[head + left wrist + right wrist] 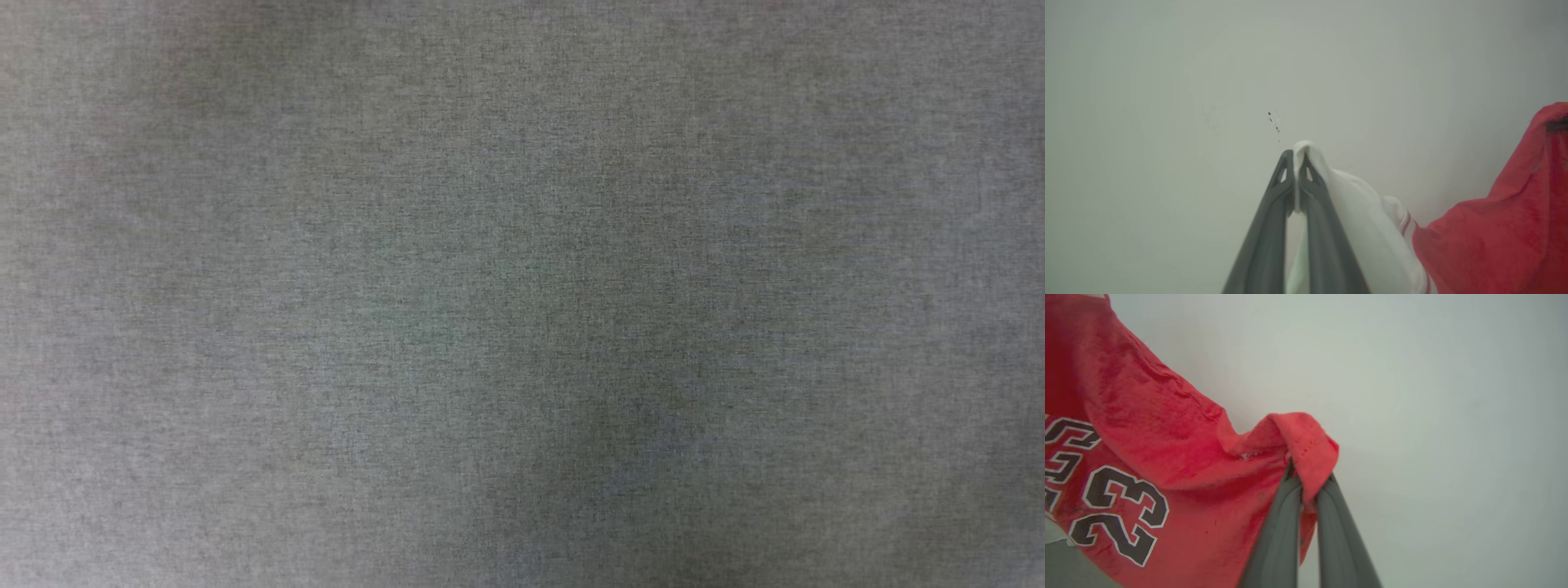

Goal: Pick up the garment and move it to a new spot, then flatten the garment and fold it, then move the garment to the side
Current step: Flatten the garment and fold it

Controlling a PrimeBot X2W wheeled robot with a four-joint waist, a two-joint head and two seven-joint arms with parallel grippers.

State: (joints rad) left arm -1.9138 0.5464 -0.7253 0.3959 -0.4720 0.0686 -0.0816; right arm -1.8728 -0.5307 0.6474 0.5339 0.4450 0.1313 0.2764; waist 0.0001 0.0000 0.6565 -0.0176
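Two claws hold the shirt (1147, 457) in the air, clear of any surface I can see around it. The left claw (1295, 157) is pinched together on a fold of the shirt's white sleeve (1359, 212). The right claw (1308, 477) is clamped on a bunched red edge near the shirt's black "23" print (1122, 510). Between them the shirt sags in loose folds, so I judge this to be the carry to a new spot.

To do it well I would spread the claws evenly until the shirt hangs taut. Then I would lower it so the free edge lands first, and drag it flat before letting go. Both bites are small. The knit looks soft and slightly fuzzy, so a jerk could pull it free.

The sleeve ends in red-and-white striped trim (1406, 222), and the print has a white outline. The head view gives a grey woven cloth (522, 294); where it lies from the shirt I cannot tell.
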